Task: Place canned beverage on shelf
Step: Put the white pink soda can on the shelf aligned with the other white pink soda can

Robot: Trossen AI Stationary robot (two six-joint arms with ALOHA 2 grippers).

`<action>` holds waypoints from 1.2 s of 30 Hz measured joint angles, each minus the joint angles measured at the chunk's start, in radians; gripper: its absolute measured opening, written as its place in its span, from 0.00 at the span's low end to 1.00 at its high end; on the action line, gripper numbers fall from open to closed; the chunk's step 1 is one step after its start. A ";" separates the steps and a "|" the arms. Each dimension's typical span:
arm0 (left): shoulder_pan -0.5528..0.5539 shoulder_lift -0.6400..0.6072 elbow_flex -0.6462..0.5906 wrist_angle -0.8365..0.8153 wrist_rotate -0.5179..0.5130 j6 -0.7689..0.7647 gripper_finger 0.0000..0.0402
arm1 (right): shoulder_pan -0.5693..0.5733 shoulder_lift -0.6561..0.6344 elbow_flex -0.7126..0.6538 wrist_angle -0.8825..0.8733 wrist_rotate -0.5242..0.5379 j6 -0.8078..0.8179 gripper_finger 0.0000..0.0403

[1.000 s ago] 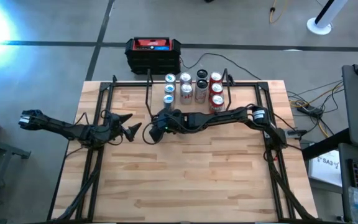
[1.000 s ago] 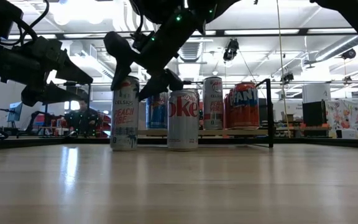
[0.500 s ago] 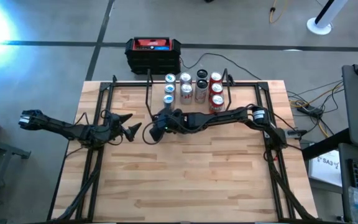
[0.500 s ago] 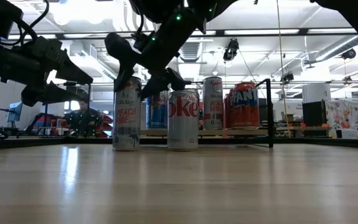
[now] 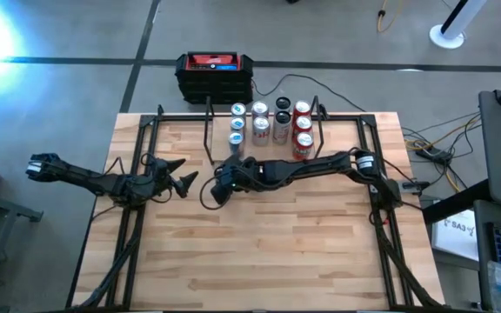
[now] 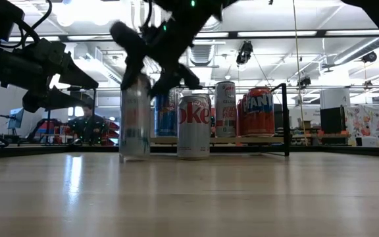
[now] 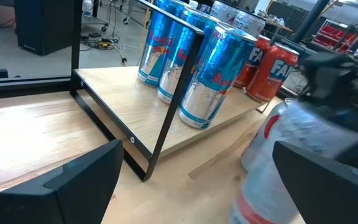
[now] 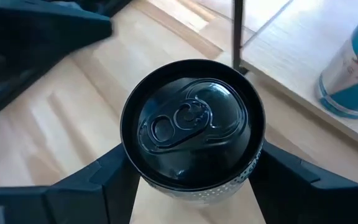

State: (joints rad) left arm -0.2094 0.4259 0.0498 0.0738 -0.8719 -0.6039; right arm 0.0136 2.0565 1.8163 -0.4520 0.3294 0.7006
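**Grasp stage: can gripped beside the shelf**

The right claw (image 8: 188,186) grasps the black-topped can (image 8: 191,127), which stands on the counter (image 5: 259,252) just outside the shelf (image 5: 268,130) at its left front corner. The left claw (image 5: 183,175) waits released near the counter's left edge.

Next move, by judgement: lift the can clear of the shelf's black frame, then set it in a free spot.

The shelf holds blue energy-drink cans (image 7: 219,74), orange soda cans (image 7: 275,71) and silver cans.

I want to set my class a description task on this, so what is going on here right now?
The right gripper has its fingers around a tall can with a black top, standing on the table just in front of the shelf. The shelf already holds blue, silver and red cans. The left gripper waits open to the side, holding nothing.
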 joint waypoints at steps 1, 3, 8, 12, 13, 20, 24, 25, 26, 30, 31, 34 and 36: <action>0.000 0.000 0.000 0.000 0.000 0.000 0.99 | 0.003 -0.002 0.020 -0.019 0.000 0.000 0.60; 0.000 0.000 0.000 0.000 0.000 0.000 0.99 | 0.004 -0.007 0.075 -0.080 -0.002 0.000 0.60; 0.000 0.000 0.000 0.000 0.000 0.000 0.99 | 0.001 -0.010 0.214 -0.245 0.025 -0.003 0.60; 0.000 0.000 0.000 0.000 0.000 0.000 0.99 | 0.002 -0.010 0.286 -0.373 0.057 -0.002 0.60; 0.000 0.000 0.000 0.000 0.000 0.000 0.99 | 0.002 -0.010 0.301 -0.399 0.061 -0.002 0.60; 0.000 0.000 0.000 0.000 0.000 0.000 0.99 | 0.001 -0.011 0.374 -0.525 0.064 0.050 0.60; 0.000 0.000 0.000 0.000 0.000 0.000 0.99 | 0.001 -0.033 0.390 -0.564 0.064 0.079 0.60; 0.000 0.000 0.000 0.000 0.000 0.000 0.99 | 0.001 -0.041 0.390 -0.572 0.065 0.089 0.60; 0.000 0.000 0.000 0.000 0.000 0.000 0.99 | 0.001 -0.051 0.390 -0.579 0.072 0.098 0.60; 0.000 0.000 0.000 0.000 0.000 0.000 0.99 | 0.001 -0.088 0.390 -0.621 0.125 0.137 0.60; 0.000 0.000 0.000 0.000 0.000 0.000 0.99 | 0.001 -0.094 0.390 -0.638 0.139 0.148 0.60; 0.000 0.000 0.000 0.000 0.000 0.000 0.99 | 0.001 -0.113 0.390 -0.707 0.171 0.192 0.60; 0.000 0.000 0.000 0.000 0.000 0.000 0.99 | 0.001 -0.121 0.389 -0.760 0.192 0.223 0.60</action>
State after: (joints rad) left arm -0.2096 0.4255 0.0498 0.0734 -0.8719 -0.6037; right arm 0.0143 1.9350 2.2051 -1.2123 0.5217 0.9239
